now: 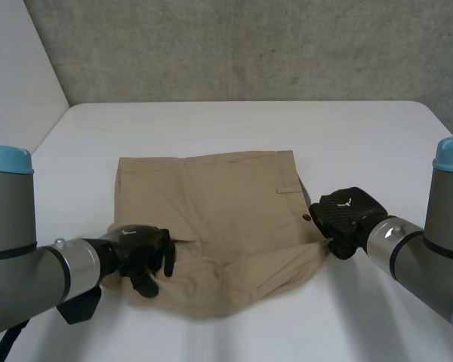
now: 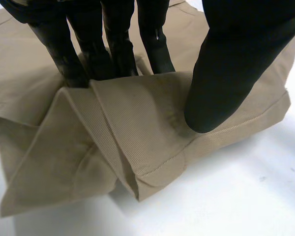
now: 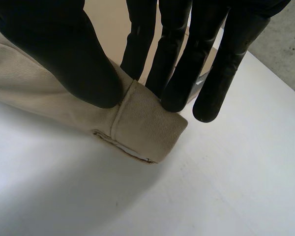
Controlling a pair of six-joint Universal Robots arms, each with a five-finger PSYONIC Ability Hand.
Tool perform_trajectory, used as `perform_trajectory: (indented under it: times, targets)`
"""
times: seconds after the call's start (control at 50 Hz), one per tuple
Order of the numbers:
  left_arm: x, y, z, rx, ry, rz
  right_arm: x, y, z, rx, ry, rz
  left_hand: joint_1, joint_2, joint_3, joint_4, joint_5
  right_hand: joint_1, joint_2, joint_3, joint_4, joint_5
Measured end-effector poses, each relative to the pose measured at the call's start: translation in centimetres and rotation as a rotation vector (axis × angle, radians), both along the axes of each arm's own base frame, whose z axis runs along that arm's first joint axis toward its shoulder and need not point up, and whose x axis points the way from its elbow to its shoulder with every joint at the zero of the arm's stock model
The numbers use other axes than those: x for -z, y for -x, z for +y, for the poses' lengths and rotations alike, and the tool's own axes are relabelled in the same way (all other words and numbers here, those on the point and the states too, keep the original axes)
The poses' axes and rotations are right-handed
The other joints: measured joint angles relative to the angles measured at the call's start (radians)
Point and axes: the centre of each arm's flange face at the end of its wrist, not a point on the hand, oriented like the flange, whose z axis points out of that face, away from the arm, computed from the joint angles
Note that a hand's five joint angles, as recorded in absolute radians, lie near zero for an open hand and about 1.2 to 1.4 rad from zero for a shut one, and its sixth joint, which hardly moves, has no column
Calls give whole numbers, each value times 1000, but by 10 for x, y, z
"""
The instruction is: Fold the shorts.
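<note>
Grey concrete wall (image 1: 249,45) backs a white bench (image 1: 234,124), where the tan woven cotton shorts (image 1: 226,196) lie spread in the middle, their near edge bunched up. The left robot hand (image 1: 145,255) pinches the near left corner, a fold of cloth caught between thumb and fingers. The right robot hand (image 1: 346,217) pinches the near right corner at its stitched hem. The fabric looks light, soft and floppy, firmer along the seams, so it should sag between the two grips. The hemmed corners seem the surest hold.
</note>
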Motion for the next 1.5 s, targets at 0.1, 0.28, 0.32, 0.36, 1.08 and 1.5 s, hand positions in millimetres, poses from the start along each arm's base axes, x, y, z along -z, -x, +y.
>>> perform_trajectory:
  times: [0.1,0.28,0.32,0.36,1.08,1.5]
  targets:
    - [-1,3,4,14,4,1,1,-1,1,-4,-1,1,127,125,115,118,107,0,0,4,0,0]
    - [-15,0,8,-7,47,-8,-6,3,0,4,16,15,334,384,365,388,332,0,0,4,0,0]
    - [-31,-2,14,-13,74,3,-14,5,3,-1,30,27,334,385,365,388,332,0,0,4,0,0]
    - [-48,-4,23,-17,97,19,-26,9,10,-15,47,52,334,386,365,390,332,0,0,4,0,0]
    - [-33,-15,-54,-111,-7,107,-27,-1,-25,-87,148,188,334,390,377,392,332,0,0,4,0,0]
    - [21,29,-169,-279,270,64,36,-59,-109,-8,471,100,334,390,377,392,351,0,0,4,0,14]
